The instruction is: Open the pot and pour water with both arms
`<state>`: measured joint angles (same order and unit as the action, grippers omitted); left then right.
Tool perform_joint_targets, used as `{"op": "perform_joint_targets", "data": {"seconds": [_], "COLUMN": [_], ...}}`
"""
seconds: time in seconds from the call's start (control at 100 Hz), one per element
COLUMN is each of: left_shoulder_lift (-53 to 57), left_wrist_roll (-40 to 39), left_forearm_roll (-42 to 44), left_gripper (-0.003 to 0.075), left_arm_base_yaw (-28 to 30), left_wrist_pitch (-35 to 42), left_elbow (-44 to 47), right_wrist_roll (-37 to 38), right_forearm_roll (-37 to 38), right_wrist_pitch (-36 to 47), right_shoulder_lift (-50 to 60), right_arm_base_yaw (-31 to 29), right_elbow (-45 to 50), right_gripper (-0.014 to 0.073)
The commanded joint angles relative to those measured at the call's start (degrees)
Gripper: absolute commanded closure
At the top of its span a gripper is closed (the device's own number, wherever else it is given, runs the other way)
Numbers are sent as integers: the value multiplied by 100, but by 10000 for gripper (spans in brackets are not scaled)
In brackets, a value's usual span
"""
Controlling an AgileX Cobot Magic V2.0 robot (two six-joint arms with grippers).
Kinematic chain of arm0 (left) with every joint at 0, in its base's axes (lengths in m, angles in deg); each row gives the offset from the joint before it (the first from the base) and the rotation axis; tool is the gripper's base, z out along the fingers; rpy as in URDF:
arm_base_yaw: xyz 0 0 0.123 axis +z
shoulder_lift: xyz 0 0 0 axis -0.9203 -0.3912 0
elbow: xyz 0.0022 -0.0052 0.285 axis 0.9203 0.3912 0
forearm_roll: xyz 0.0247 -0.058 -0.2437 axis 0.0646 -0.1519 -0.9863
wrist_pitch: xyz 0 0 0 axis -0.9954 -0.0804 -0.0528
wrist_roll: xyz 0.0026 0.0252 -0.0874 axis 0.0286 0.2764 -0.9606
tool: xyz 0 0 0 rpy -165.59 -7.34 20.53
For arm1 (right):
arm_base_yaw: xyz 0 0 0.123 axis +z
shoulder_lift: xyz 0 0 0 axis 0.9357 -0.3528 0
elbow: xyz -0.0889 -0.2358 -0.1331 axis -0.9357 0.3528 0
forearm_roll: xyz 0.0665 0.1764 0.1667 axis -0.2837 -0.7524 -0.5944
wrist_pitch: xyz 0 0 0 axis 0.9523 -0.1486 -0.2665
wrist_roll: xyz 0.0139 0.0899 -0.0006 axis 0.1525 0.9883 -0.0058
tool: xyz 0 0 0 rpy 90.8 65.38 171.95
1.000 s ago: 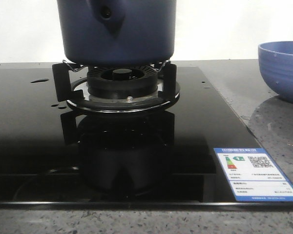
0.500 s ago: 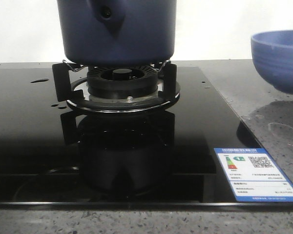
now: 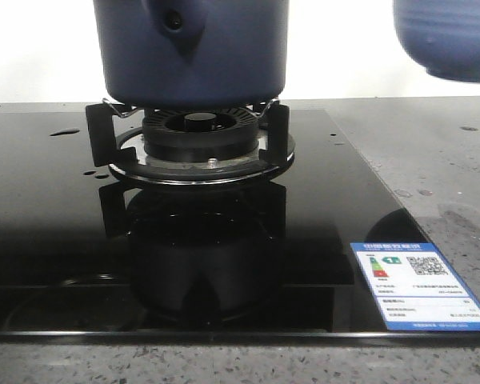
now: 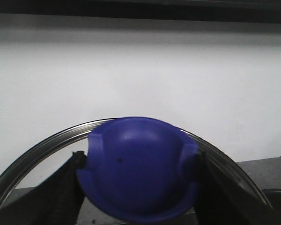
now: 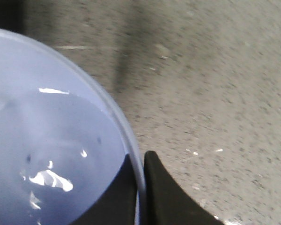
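The dark navy pot (image 3: 192,48) stands on the burner grate (image 3: 188,144) of the black glass hob; its handle mount with a round hole faces me. Its top is out of the front view. My left gripper (image 4: 136,187) is shut on the blue knob (image 4: 138,168) of a glass lid with a steel rim (image 4: 47,143), held in front of a white wall. My right gripper (image 5: 141,187) is shut on the rim of the lighter blue bowl (image 5: 51,154), which holds water (image 5: 47,180). The bowl (image 3: 448,36) hangs in the air at the upper right of the front view.
The speckled grey counter (image 3: 456,168) to the right of the hob bears small drops and a wet patch (image 3: 472,220). Drops (image 3: 64,132) lie on the hob's left side. A white energy label (image 3: 420,284) is stuck at the hob's front right corner.
The blue bowl has risen off the counter at the right and now hangs high, shifted slightly left. The pot and hob have not moved.
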<state>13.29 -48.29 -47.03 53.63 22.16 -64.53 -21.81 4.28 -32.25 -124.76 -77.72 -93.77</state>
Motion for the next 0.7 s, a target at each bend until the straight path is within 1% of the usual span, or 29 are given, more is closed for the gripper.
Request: {"op": "perform_joint_targets", "data": {"seconds": [0.0,0.23,0.45,0.59,0.69], "left_shoulder_lift": [169,169,169,169,169], "left_wrist_roll": [5,5,5,5,5], "left_forearm_roll": [-80,-80,-80,-80,-80], "left_gripper": [374,374,374,374,374], "left_arm_base_yaw": [154,276,276,276,276], "left_wrist_pitch": [576,374,374,412,461], "left_elbow": [-209,-209,-209,-209,-209], "right_wrist_roll": [90,419,628,666,666], "right_forearm_roll": [-238,-238,-251,-271,-380], "right_wrist_pitch": [-48,-152,-205,-13,411], "right_shoulder_lift": [92,-379,-1157,-1638,-1875], "right_arm_base_yaw": [222,1066,1916,2393,2617], "right_elbow": [-596,-2013,-3350,-3928,-4084], "right_gripper": [648,648,648,648,648]}}
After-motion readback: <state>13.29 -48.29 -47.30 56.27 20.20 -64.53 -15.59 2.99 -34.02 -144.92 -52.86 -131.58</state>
